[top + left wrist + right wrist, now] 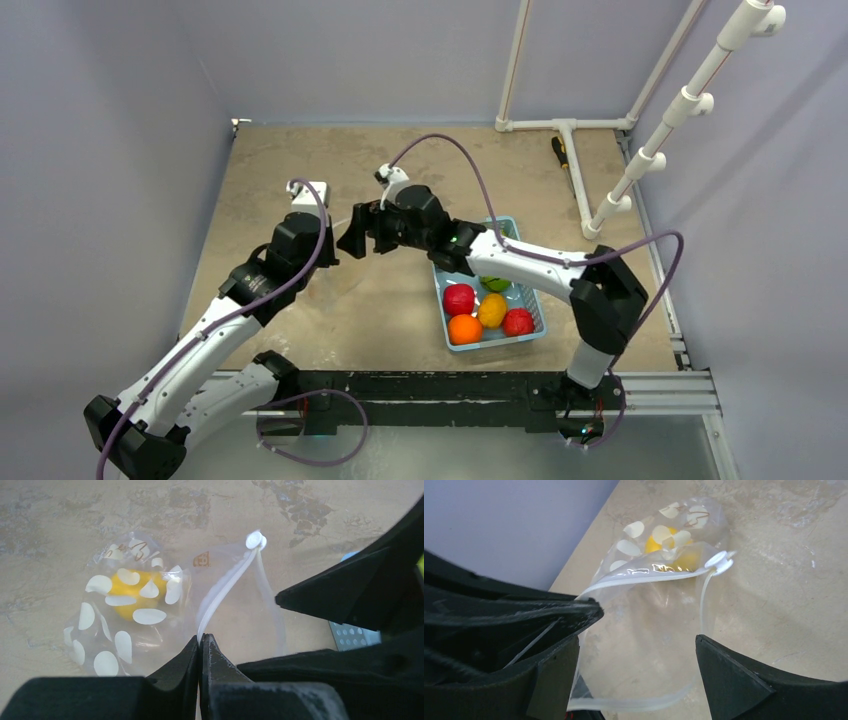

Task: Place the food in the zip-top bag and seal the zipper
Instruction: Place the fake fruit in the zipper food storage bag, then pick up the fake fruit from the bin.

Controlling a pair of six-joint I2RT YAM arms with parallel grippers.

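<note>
The zip-top bag, clear with white dots, hangs from my left gripper with a yellow fruit inside it. My left gripper is shut on the bag's mouth edge, right at the whitish zipper. The mouth gapes open, with the zipper's slider at its far end. My right gripper hangs open over that mouth, with nothing between its fingers. In the top view the right gripper sits close beside the left arm's end. More food, red, orange, yellow and green, lies in the basket.
The light-blue basket stands right of the grippers, under the right forearm. A white pipe frame and a dark tool are at the back right. Grey walls close the table's back and sides.
</note>
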